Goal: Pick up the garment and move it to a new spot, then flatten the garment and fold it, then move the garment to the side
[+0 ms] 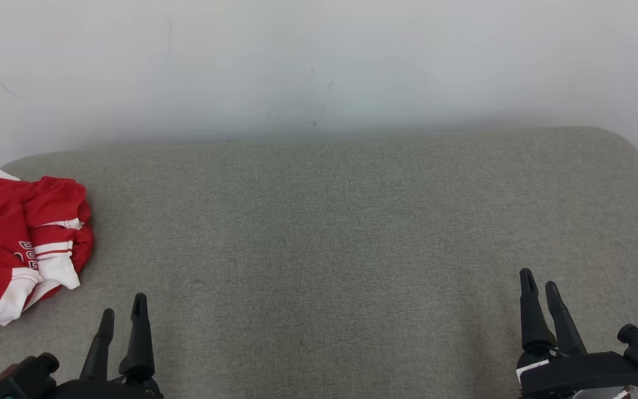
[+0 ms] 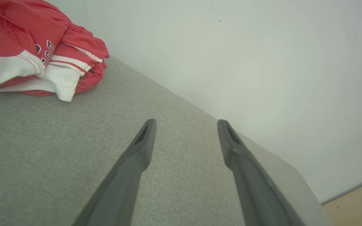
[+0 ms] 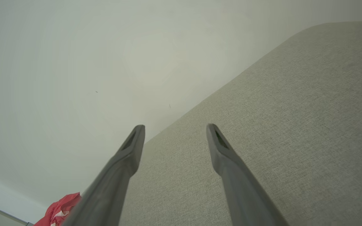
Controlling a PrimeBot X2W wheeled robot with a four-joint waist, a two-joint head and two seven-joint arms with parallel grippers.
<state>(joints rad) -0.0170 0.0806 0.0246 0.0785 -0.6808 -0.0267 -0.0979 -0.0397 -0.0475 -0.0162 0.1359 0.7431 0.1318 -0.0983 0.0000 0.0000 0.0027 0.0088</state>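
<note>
Item: red-and-white garment, crumpled, on grey fabric worktop; both grippers empty.

Nearest, head view: left gripper (image 1: 124,307) at 7 o'clock, fingers spread apart, holding nothing, tips over bare cloth; right gripper (image 1: 539,281) at 5 o'clock, fingers likewise parted and empty, a clear gap between them in its own wrist view. Worktop (image 1: 324,233): grey woven cover, rounded far corners, bare across the middle. Garment (image 1: 14,238): at 9 o'clock, against the worktop's left edge, bunched in a heap, red body with white striped cuffs and dark lettering partly hidden in the folds; near the left gripper but not touching it, well apart from the right. Farthest: plain pale wall (image 1: 319,66) from 10 to 2 o'clock.
</note>
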